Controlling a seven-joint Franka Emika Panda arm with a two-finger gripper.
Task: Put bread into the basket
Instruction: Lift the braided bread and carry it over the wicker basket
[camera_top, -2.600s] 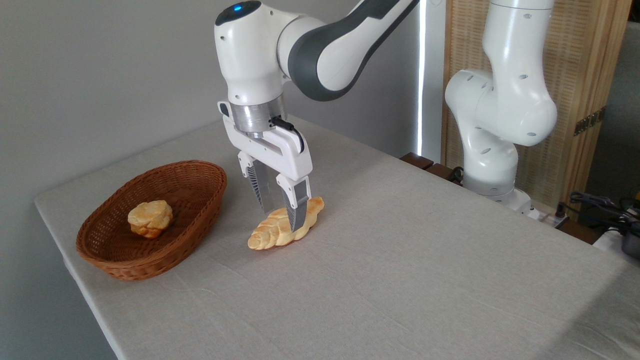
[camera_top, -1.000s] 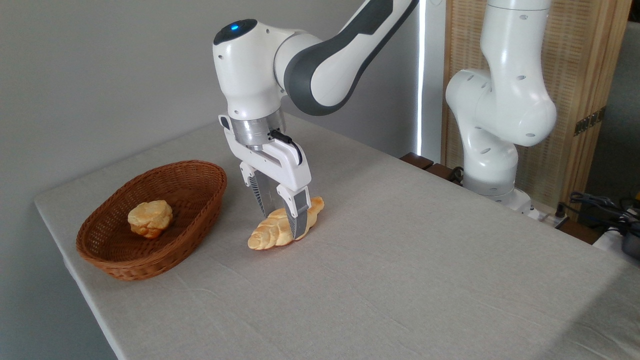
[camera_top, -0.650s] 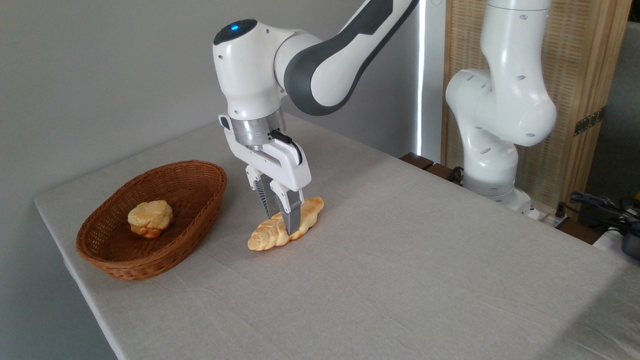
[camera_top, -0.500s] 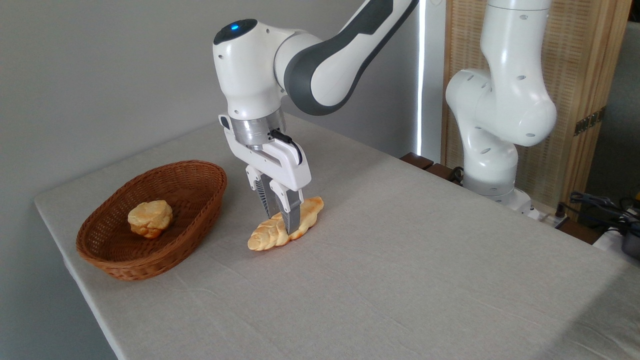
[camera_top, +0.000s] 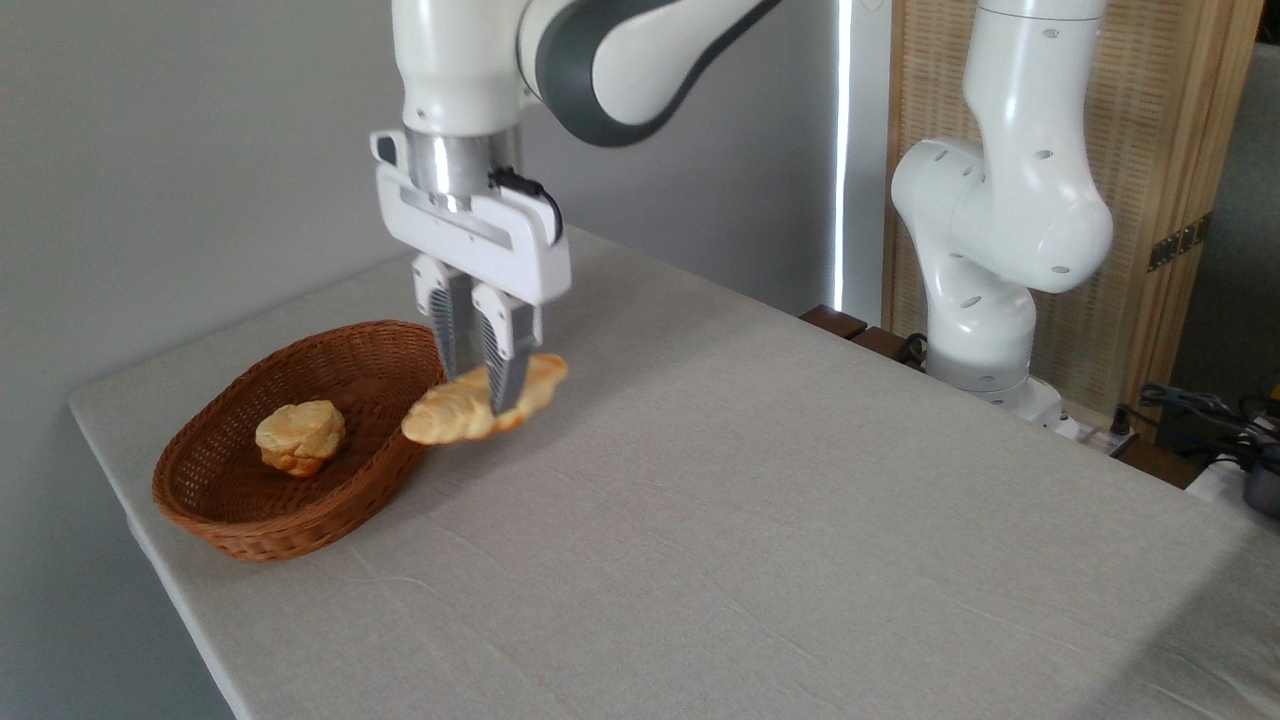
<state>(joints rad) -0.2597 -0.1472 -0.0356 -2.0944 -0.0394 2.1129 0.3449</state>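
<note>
The bread, a golden-tan braided loaf, hangs in the air above the table, tilted with its left end lower. My gripper is shut on the loaf's middle, fingers pointing down. The loaf's left tip overlaps the right rim of the basket in the picture. The basket is an oval reddish-brown wicker one at the table's left end.
A small round golden bun lies inside the basket, left of centre. The robot's white base stands at the table's far right edge. The table's left and back edges run close to the basket.
The gripper went from open around the loaf to shut on it, then lifted it off the table and carried it left toward the basket.
</note>
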